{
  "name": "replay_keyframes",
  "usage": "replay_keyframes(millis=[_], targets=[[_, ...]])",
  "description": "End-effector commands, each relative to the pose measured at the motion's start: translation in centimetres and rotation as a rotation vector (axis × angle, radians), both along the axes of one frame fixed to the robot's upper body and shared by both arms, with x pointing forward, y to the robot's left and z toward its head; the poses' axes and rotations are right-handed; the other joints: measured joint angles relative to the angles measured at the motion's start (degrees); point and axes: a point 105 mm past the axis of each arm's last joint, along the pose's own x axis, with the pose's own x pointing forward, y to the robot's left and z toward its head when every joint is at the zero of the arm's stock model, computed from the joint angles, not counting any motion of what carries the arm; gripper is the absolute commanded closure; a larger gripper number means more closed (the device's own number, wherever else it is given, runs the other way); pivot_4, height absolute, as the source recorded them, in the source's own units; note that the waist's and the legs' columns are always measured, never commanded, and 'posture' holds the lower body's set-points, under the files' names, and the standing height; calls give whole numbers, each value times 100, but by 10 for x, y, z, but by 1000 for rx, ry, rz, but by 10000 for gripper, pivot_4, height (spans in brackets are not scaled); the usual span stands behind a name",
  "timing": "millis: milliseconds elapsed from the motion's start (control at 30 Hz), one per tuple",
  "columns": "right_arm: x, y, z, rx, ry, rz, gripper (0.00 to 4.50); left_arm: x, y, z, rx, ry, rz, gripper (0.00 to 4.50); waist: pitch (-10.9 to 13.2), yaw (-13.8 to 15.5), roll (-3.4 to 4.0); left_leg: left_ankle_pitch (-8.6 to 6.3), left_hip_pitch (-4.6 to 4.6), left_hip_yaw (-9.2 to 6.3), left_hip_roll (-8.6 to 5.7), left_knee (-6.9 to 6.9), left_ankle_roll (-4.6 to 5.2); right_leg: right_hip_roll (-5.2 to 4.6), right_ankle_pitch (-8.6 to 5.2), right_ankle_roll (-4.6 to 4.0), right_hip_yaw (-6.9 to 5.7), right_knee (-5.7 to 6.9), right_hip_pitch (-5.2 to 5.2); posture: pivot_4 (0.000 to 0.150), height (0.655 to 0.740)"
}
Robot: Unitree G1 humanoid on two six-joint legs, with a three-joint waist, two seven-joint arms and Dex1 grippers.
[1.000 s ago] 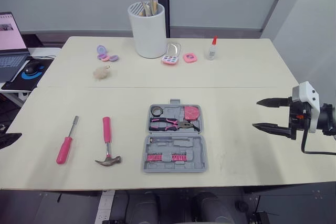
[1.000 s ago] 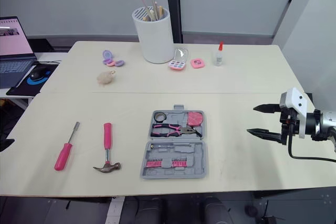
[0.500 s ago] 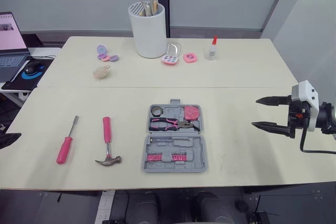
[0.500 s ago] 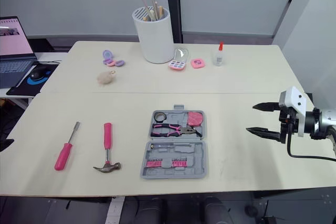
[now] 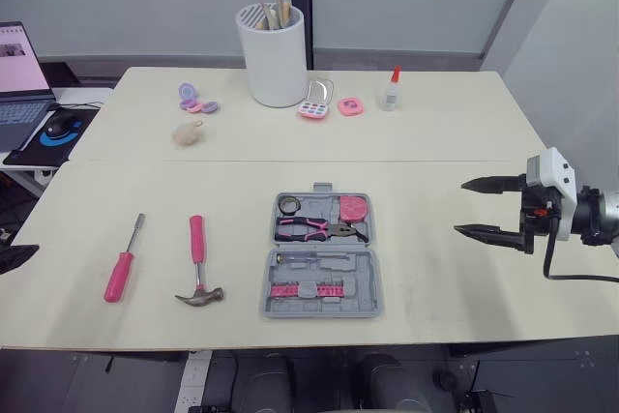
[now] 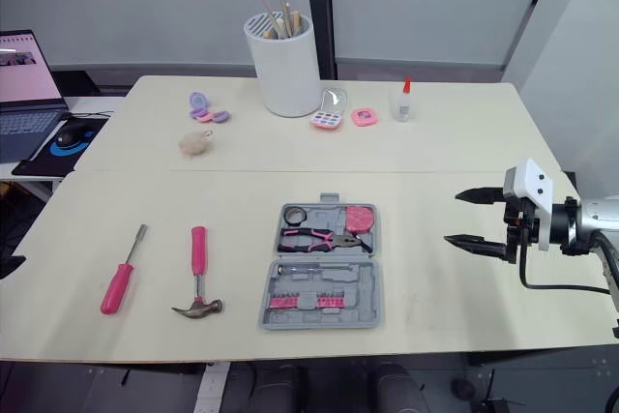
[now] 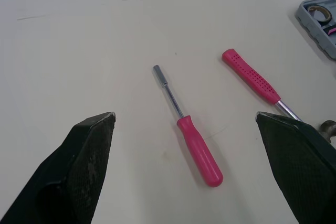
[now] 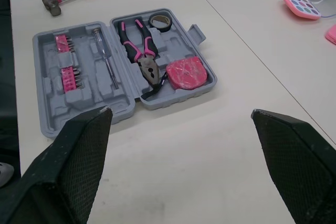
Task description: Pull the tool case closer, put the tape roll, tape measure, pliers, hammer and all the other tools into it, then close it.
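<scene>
Left to right across the table (image 5: 435, 132): the left hand (image 7: 185, 117) sits at the table's left edge, its two fingers spread wide apart and holding nothing. Near it a pink-handled screwdriver (image 5: 121, 268) lies flat, shaft pointing away from the robot. Just beside it lies the hammer (image 5: 198, 258), pink grip to the rear and claw head toward the front edge. The grey tool case (image 5: 321, 311) lies open and flat at the table's middle front; its rear half holds the tape roll (image 5: 288, 204), the pliers (image 5: 314, 230) and the pink tape measure (image 5: 354, 208), while its front half holds a row of pink bits (image 5: 308, 289). Well right of the case, the right hand (image 5: 459, 206) hovers over bare table, fingers apart and empty, pointing toward the case
</scene>
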Motion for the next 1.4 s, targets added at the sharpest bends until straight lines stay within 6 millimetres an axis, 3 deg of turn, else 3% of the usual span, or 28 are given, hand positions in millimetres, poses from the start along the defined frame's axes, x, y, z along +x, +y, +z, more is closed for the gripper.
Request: replay_keyframes(millis=[33, 267, 467, 633, 800, 1100, 1400], targets=[[-8, 30, 24, 44, -79, 120, 0, 1, -7, 3, 16, -12, -34, 513, 0, -14, 0, 0, 0, 2, 0, 0, 0, 0, 0, 0, 1, 5, -3, 1500, 7400], [-35, 106, 50, 183, -156, 413, 0, -5, -30, -8, 9, 14, -60, 513, -3, -41, -5, 0, -1, -7, 3, 3, 0, -2, 0, -1, 1, 21, -5, 1500, 7400], [-53, 138, 57, 254, -177, 548, 0, -14, -41, -9, 7, 22, -51, 513, -8, 1, -14, 0, -1, -11, -4, 4, 0, -12, 0, -1, -3, 22, -5, 1500, 7400], [-51, 141, 54, 250, -192, 537, 0, -15, -52, -6, 83, 44, -111, 513, -12, 24, -20, 0, 0, -12, -9, 4, 0, -22, 0, -1, -9, 22, -5, 1500, 7400], [-50, 141, 50, 246, -184, 527, 0, -5, -69, -5, 288, 99, -301, 513, -13, 25, -21, 0, 0, -11, -10, 3, 0, -21, -1, -2, -10, 22, -4, 1500, 7400], [-44, 142, 37, 226, -186, 480, 0, 38, -130, -30, 866, 105, -1054, 513, -13, 45, -21, 0, -6, -3, -14, 3, 0, -14, -1, -3, -2, 20, -6, 1500, 7400], [-49, 138, 32, 225, -177, 426, 0, 68, -148, -56, 1122, 68, -1418, 513, -11, 14, -18, 0, -15, 13, -3, 7, 0, 38, 0, -3, 3, 26, -19, 1500, 7400]])
